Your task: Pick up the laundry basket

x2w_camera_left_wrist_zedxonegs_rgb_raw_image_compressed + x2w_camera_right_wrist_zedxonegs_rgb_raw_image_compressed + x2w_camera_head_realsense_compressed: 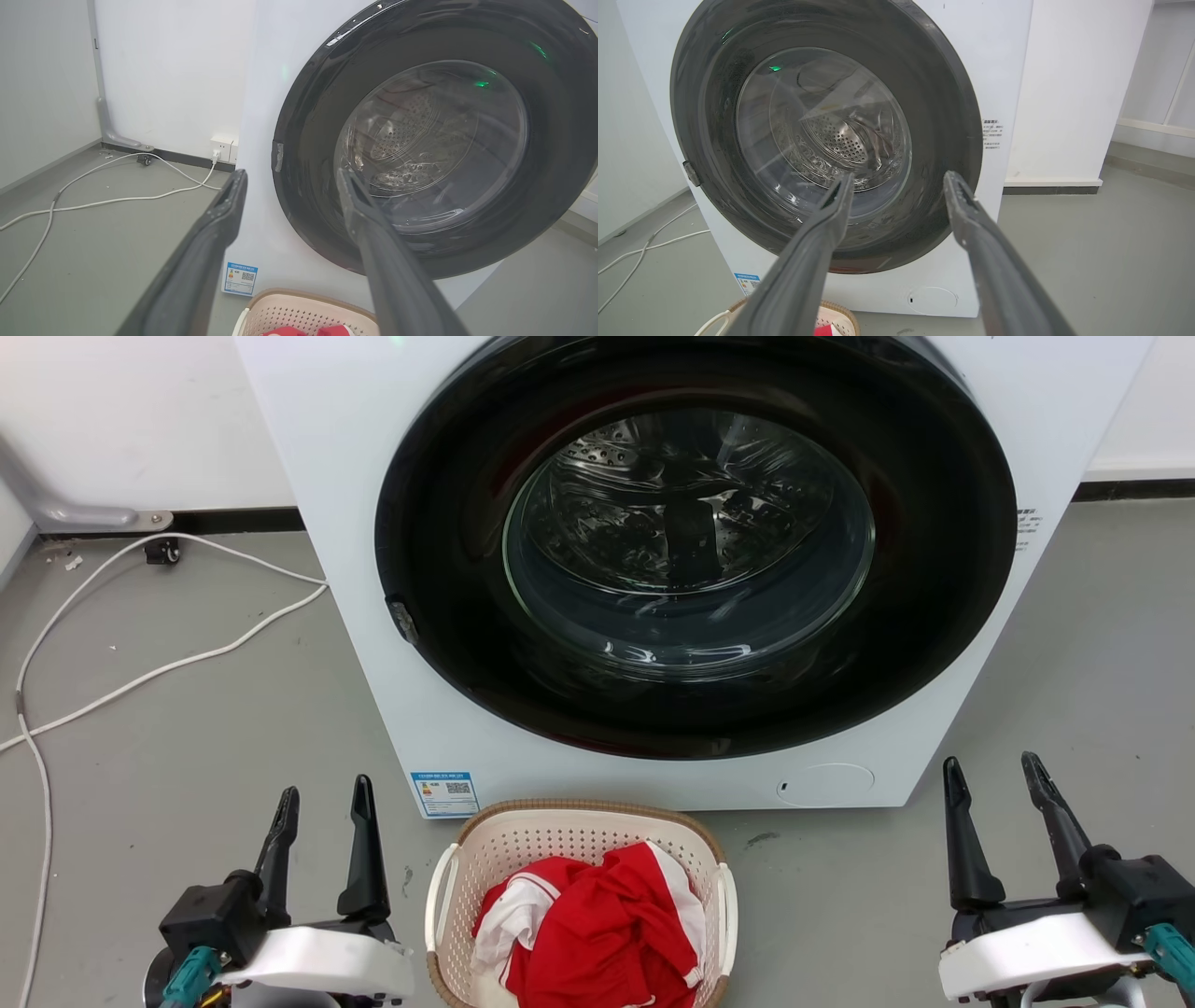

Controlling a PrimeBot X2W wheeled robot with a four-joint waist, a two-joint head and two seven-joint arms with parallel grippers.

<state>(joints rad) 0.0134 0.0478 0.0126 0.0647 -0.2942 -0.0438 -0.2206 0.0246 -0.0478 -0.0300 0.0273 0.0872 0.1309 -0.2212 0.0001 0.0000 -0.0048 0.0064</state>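
Locate the laundry basket (551,845) on the floor (1027,663) directly in front of the washing machine (345,616), at the bottom centre of the head view. Its far rim lies close to the machine's base. The basket stands upright and holds a crumpled red and white garment (597,933). A white handle (437,896) sits on each side wall.

The left gripper (326,789) is to the basket's left, near it but not touching. Its fingers are spread apart and grasp nothing. The right gripper (990,762) is well apart on the basket's right, with its fingers likewise spread and empty. Both grippers point toward the machine's round glass door (691,541), which is closed. White cables (140,677) lie on the floor to the left of the machine.
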